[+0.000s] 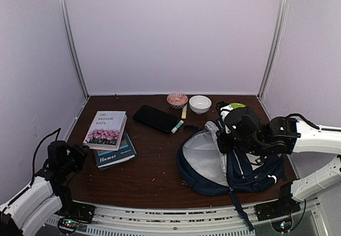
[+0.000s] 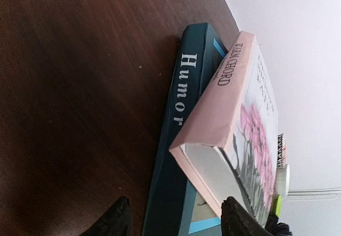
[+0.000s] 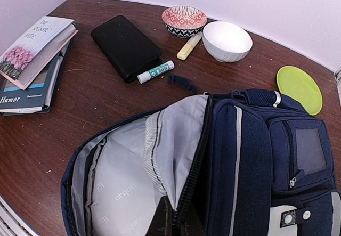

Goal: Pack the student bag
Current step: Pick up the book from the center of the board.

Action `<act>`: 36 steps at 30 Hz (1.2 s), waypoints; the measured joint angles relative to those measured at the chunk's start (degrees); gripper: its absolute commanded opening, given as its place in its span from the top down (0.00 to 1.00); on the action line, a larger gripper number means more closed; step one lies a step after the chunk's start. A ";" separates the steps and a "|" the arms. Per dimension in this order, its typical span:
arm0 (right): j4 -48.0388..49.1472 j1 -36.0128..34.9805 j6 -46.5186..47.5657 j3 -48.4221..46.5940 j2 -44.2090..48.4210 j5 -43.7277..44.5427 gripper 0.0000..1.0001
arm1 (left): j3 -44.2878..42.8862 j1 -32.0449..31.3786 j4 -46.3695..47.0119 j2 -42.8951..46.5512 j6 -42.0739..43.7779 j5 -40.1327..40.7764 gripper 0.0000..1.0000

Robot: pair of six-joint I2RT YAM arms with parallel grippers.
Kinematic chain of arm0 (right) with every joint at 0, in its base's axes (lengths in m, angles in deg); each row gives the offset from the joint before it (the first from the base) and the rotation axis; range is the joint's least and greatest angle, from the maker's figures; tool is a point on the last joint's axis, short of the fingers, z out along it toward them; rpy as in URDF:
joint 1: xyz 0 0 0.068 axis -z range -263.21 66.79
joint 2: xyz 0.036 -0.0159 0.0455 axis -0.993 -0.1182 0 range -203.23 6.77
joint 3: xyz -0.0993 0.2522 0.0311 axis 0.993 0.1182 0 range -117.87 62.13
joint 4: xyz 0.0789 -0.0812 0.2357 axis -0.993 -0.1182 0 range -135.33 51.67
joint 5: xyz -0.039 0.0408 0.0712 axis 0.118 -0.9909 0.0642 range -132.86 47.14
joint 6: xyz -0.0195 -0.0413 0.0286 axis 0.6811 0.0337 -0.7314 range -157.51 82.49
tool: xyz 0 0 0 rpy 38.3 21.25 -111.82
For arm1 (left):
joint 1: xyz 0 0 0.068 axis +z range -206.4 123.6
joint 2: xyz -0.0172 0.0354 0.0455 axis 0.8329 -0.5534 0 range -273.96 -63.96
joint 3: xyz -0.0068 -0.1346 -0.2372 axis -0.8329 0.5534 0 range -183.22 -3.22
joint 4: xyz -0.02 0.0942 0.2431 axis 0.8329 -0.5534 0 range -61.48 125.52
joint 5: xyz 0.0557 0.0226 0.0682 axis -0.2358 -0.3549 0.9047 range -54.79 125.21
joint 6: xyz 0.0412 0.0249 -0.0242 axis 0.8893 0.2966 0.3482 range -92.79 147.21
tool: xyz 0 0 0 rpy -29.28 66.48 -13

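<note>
Brown worktop (image 1: 154, 161), lilac walls | student bag (image 1: 205, 159) lies unzipped at right front, grey lining showing | we see right gripper (image 3: 178, 222) clenched on its zipper rim | left gripper (image 2: 178, 221) released, facing stacked books (image 1: 109, 137), well apart from bag

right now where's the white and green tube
In the top external view the tube lies mid-table, beside the right end of the black case, nearer than the yellow marker and up-left of the student bag.
</note>
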 measured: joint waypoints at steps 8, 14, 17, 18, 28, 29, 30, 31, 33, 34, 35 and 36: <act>0.39 0.04 0.35 0.68 0.68 -0.48 1.00 | 3.37 5.53 12.57 0.57 -6.95 -6.27 0.02; 0.76 0.04 0.55 1.14 0.85 -0.74 1.00 | 3.61 9.16 22.36 -0.83 -10.43 -9.40 0.02; 0.76 0.04 0.74 1.14 0.85 -0.83 1.00 | 3.61 11.02 25.94 -4.70 -11.30 -10.78 0.02; 0.76 0.04 0.79 1.14 0.85 -0.85 1.00 | 3.61 11.34 26.86 -6.25 -11.45 -11.21 0.02; 0.76 0.04 0.83 1.14 0.85 -0.85 1.00 | 3.61 11.67 19.89 -9.75 -12.55 -12.81 0.02; 0.76 0.04 0.85 1.14 0.83 -0.85 1.00 | 3.61 11.72 19.54 -9.31 -12.59 -12.70 0.02; 0.76 0.04 0.87 1.14 0.81 -0.85 1.00 | 3.63 11.76 19.52 -9.20 -12.70 -12.66 0.02; 0.76 0.04 0.90 1.14 0.74 -0.85 1.00 | 3.61 11.82 19.71 -9.35 -12.74 -12.63 0.02; 0.79 0.04 1.01 1.14 0.50 -0.85 1.00 | 3.63 11.93 20.96 -10.91 -12.76 -12.74 0.02; 0.79 0.04 1.03 1.11 0.39 -0.85 1.00 | 3.61 11.98 21.59 -12.39 -12.83 -12.81 0.02; 0.79 0.04 1.05 1.11 0.28 -0.85 1.00 | 3.61 12.02 22.32 -14.10 -12.92 -12.96 0.02; 0.79 0.04 1.07 1.11 0.20 -0.85 1.00 | 3.61 12.02 23.52 -16.35 -13.09 -13.03 0.02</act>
